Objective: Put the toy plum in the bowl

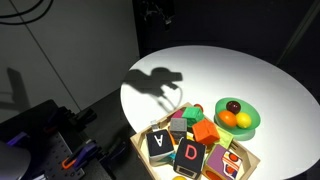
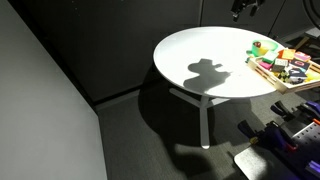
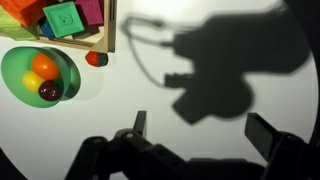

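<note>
Plum (image 3: 48, 91) lies inside the green bowl (image 3: 12, 70), together with an orange ball (image 3: 44, 66) and a yellow ball (image 3: 32, 80). The bowl stands just beside the tray (image 3: 108, 30) on the white table (image 3: 100, 112). The gripper (image 3: 198, 126) hangs above the table with its fingers wide apart, holding nothing.

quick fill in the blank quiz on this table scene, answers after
1. The toy plum lies inside the ___ bowl.
2. Counting the plum, the bowl holds ___ balls.
3. The tool is ___, gripping nothing.
4. A small red ball lies on the ___ table, outside the wooden tray.
Answers: green, three, open, white.
</note>
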{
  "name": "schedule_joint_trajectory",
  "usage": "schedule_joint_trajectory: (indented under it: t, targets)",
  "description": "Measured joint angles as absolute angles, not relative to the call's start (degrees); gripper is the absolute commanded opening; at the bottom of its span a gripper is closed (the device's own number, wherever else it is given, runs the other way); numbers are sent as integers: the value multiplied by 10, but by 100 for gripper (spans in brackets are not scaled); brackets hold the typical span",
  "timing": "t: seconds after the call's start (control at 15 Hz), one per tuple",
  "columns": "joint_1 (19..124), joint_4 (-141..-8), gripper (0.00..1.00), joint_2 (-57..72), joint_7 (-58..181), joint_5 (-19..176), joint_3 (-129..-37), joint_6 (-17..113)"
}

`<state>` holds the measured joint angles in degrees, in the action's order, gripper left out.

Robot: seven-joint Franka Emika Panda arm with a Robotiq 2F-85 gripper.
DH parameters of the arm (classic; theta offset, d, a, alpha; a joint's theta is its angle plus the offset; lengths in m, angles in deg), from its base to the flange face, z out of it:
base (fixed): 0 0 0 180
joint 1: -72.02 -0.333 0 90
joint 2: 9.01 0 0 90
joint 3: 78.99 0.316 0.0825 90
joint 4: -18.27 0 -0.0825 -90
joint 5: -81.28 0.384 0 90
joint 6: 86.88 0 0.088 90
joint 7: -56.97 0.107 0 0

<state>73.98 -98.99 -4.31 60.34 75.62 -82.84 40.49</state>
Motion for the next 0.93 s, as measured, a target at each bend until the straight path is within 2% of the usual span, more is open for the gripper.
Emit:
schedule_joint_trajectory:
  t: [0.93]
  targets:
    - [739, -988, 100, -93, 602, 757, -806, 304]
